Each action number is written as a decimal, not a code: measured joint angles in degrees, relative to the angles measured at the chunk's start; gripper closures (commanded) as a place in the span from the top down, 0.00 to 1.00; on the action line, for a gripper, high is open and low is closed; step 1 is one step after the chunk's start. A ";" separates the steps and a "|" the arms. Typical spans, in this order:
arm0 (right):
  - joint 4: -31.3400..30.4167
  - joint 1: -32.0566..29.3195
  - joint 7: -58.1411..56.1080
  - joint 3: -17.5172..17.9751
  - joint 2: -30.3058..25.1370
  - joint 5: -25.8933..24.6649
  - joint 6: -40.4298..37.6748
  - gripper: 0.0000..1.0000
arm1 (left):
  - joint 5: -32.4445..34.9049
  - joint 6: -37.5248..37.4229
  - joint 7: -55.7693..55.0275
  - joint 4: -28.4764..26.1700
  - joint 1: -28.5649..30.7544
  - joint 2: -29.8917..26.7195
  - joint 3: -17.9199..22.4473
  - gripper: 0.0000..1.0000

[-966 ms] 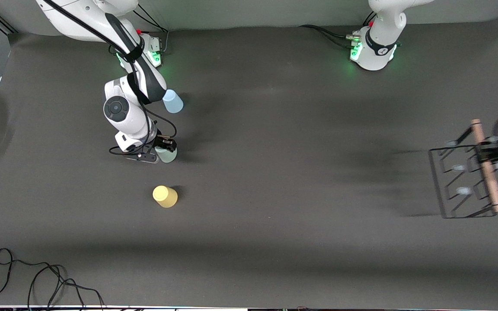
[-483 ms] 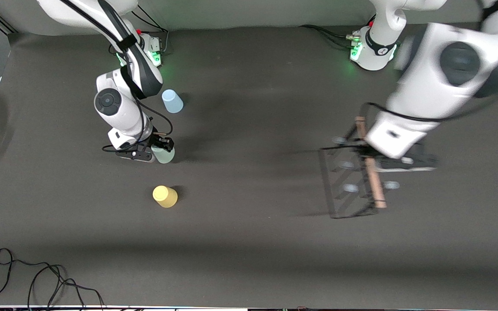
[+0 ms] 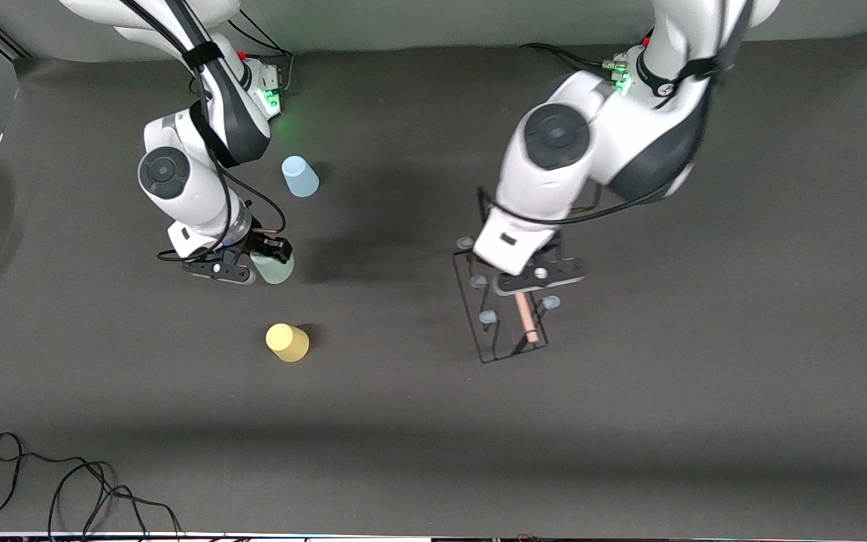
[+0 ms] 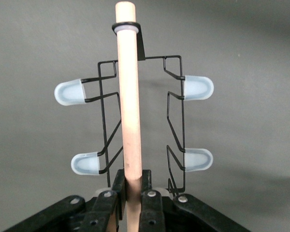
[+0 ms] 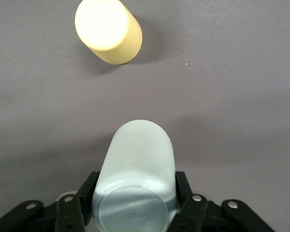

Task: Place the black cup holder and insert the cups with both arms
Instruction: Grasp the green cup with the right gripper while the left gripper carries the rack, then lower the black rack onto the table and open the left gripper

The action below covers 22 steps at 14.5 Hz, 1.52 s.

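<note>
Swinging in from the left arm's end of the table, the left gripper (image 4: 130,193) now carries the black cup holder (image 3: 501,309) by its wooden rod (image 4: 129,96) to mid-table — placement looks close. The right gripper (image 5: 135,203) stays clamped on the pale green cup (image 5: 135,183) (barely shifted); yellow cup (image 3: 287,342) and blue cup (image 3: 300,176) wait nearby.

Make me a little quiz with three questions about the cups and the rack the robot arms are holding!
1. True or false: the left gripper grips the black cup holder by its wooden handle.
2. Which cup sits between the right gripper's fingers: A yellow cup, B pale green cup, C light blue cup?
3. How many cups are on the holder's prongs?

Key: 1 true; 2 B; 3 none.
</note>
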 measured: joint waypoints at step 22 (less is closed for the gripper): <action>20.95 7.39 18.56 0.41 7.09 2.67 -12.70 0.00 | 3.01 10.73 -0.03 1.07 -6.43 10.14 0.66 0.00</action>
